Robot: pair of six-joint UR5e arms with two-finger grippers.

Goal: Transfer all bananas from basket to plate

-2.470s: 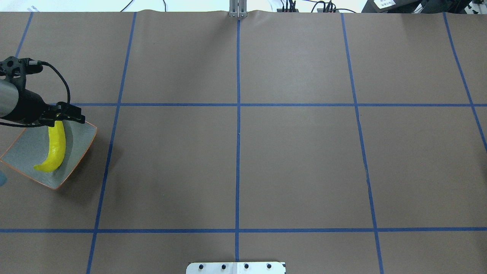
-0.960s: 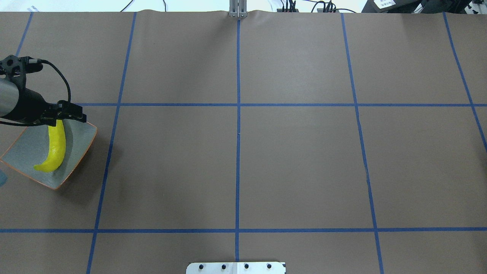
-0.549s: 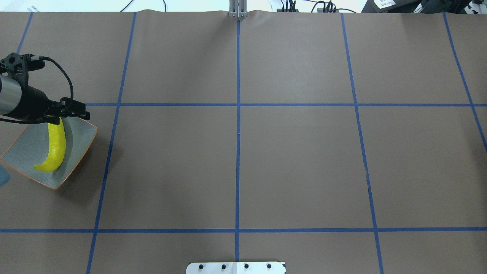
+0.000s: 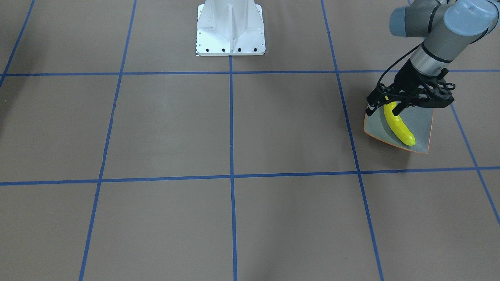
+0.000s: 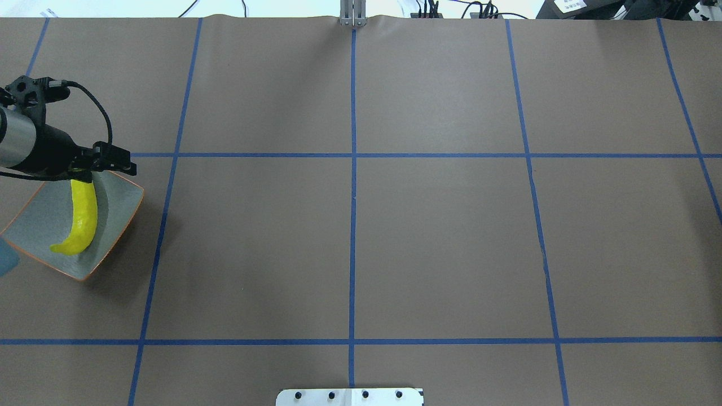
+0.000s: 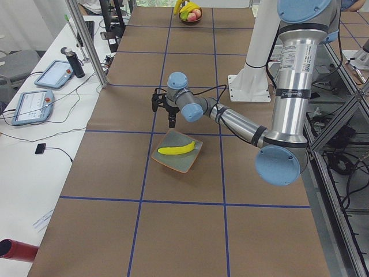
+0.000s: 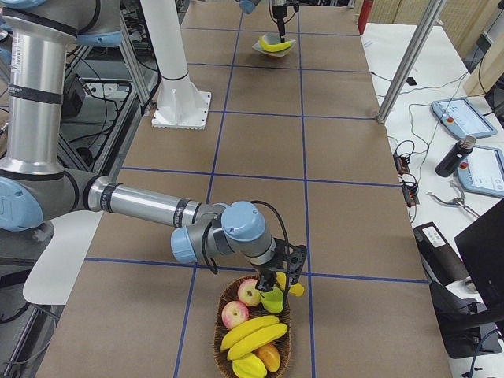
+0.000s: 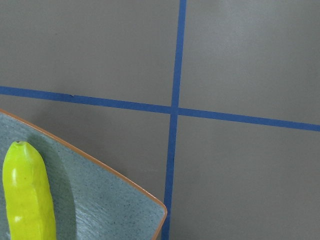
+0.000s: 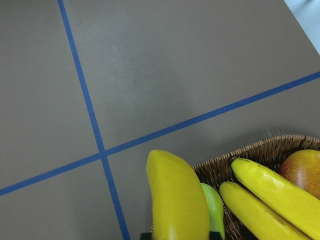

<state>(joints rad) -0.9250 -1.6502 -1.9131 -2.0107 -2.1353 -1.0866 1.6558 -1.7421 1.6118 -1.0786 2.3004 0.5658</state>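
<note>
Left gripper (image 4: 386, 106) hovers with its fingers parted and empty above the square grey-green glossy plate with a thin orange rim (image 5: 45, 220). One bright yellow curved banana (image 5: 84, 217) lies diagonally on that plate. Right gripper (image 7: 289, 273) is clamped on a second yellow banana (image 9: 177, 200), held just over the rim of the brown woven wicker basket (image 9: 260, 150). This basket holds two more bananas (image 7: 252, 335) among other fruit.

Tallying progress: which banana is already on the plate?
The lone banana lying on the grey-green plate, on the robot's left side. The others are at the wicker basket on its right side, none on a plate.
</note>
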